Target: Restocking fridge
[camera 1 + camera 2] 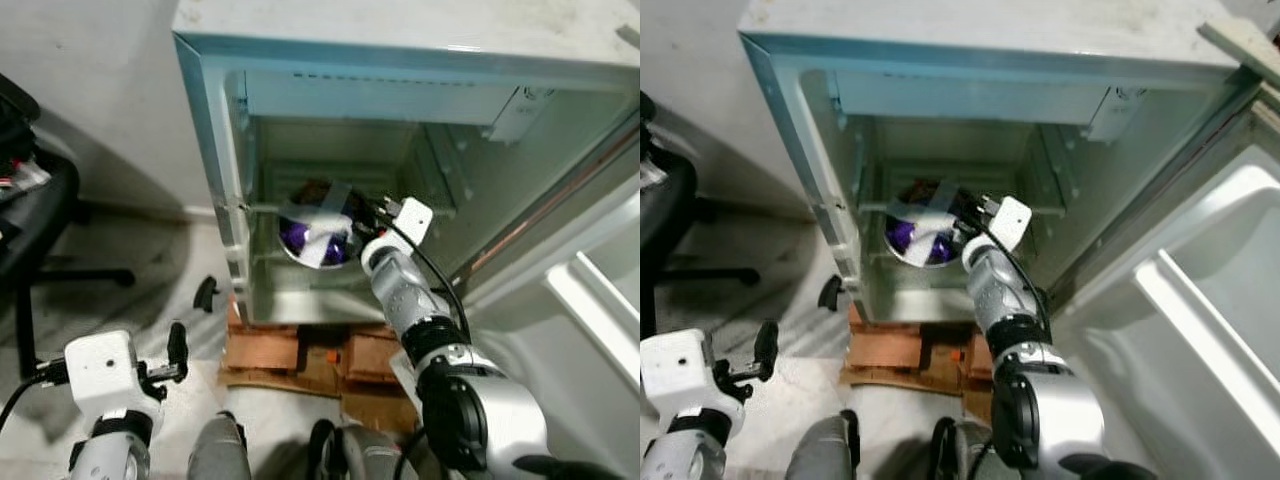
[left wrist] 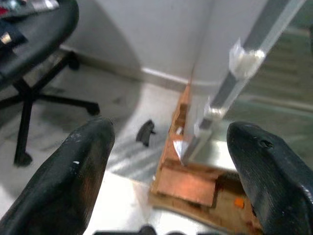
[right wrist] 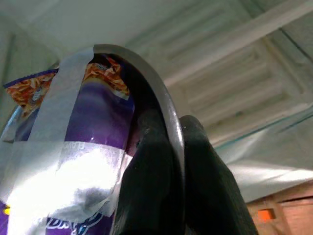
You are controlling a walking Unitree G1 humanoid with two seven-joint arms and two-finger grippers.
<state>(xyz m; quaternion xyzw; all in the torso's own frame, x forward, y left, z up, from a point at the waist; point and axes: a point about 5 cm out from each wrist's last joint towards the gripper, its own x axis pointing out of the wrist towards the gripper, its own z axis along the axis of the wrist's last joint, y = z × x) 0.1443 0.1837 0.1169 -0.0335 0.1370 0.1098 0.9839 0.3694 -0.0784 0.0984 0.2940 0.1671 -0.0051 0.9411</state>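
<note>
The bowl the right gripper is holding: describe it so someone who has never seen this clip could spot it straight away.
Start at the open fridge standing on wooden blocks against the wall. Inside its lower compartment, the right gripper pinches the rim of a round metal bowl. The bowl is roughly upright, with a purple snack packet held in it by strips of grey tape.

Fridge [image 1: 420, 40]: small, pale, door swung open to approx 4 o'clock, standing on brick/board base. Metal bowl [image 1: 318, 236] inside, mid compartment, roughly upright so its open face points up toward camera. Holds purple snack pkt [image 3: 93, 132] w/ orange print, strapped in by grey tape strips crossing the rim. Bowl rim at approx 3 o'clock pinched between black fingers.
</note>
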